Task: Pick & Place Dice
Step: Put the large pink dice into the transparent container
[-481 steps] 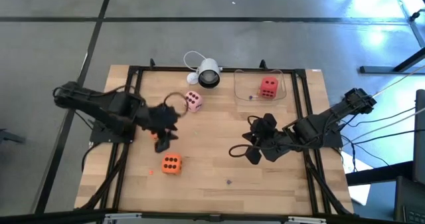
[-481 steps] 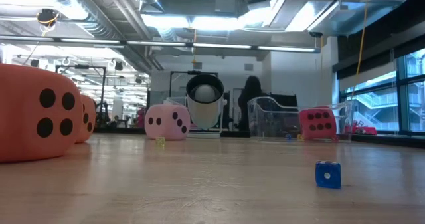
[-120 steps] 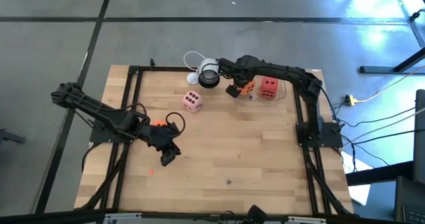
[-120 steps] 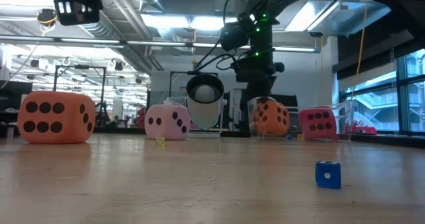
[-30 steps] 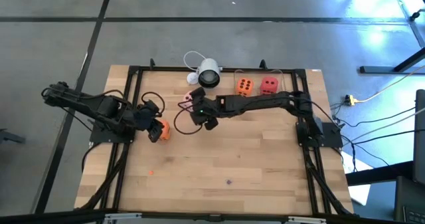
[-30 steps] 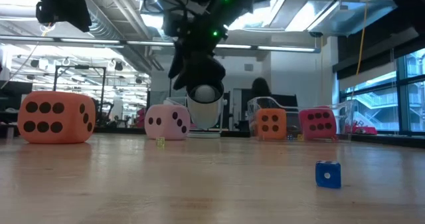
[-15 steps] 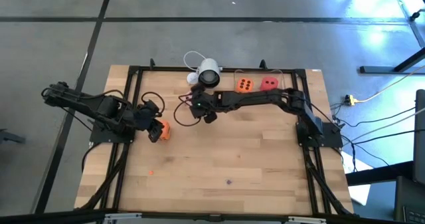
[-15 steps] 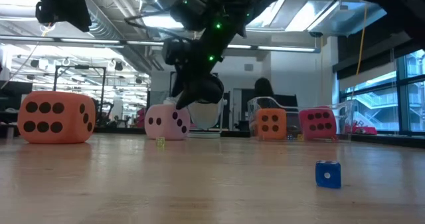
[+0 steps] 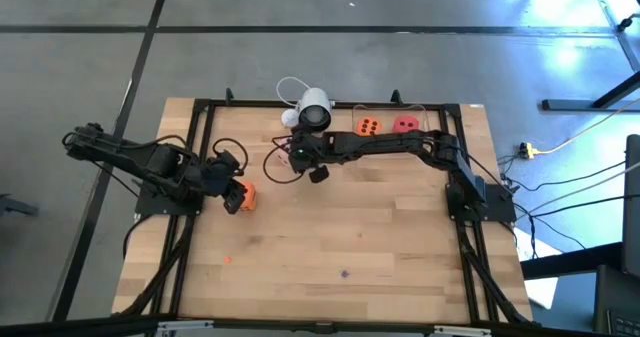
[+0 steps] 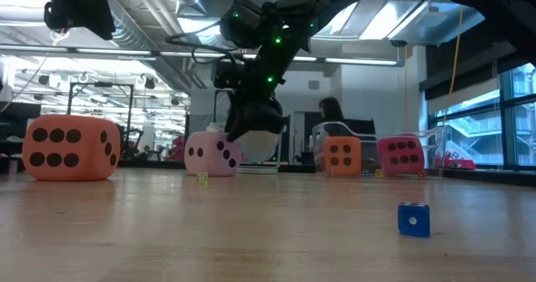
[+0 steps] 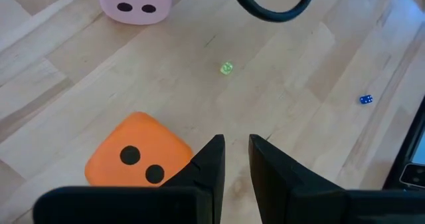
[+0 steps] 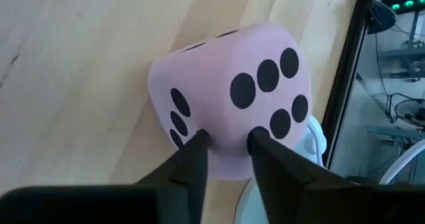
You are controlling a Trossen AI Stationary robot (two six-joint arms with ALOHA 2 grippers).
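- While the dark right gripper (image 9: 300, 157) reaches from the right edge to the upper centre of the high view, the pale pink soft die with black dots (image 12: 232, 117) lies directly ahead of it; in the right wrist view the die fills the middle of the frame.
- The right gripper's two dark fingers (image 12: 192, 159) stand only narrowly apart, their tips against the die's near face and not around its sides; they are closing to pinch it, without spreading first.
- The pink die rests on the pale wooden table (image 9: 350, 237), just in front of the white round camera (image 9: 314, 109), left of centre in the low view (image 10: 211, 154). Of the two arms, the right is plainly the nearer to it.
- The clear plastic bin (image 10: 356, 152) at the upper right of the table holds one orange die (image 9: 367, 128) and one red die (image 9: 405, 125).
- The dark left gripper (image 11: 234, 147) waits at the left of the high view, its fingers a narrow gap apart and holding nothing, just beside a second orange soft die (image 11: 139, 159).
- A tiny blue die (image 10: 414, 218) and a tiny green die (image 11: 226, 68) lie loose on the table.
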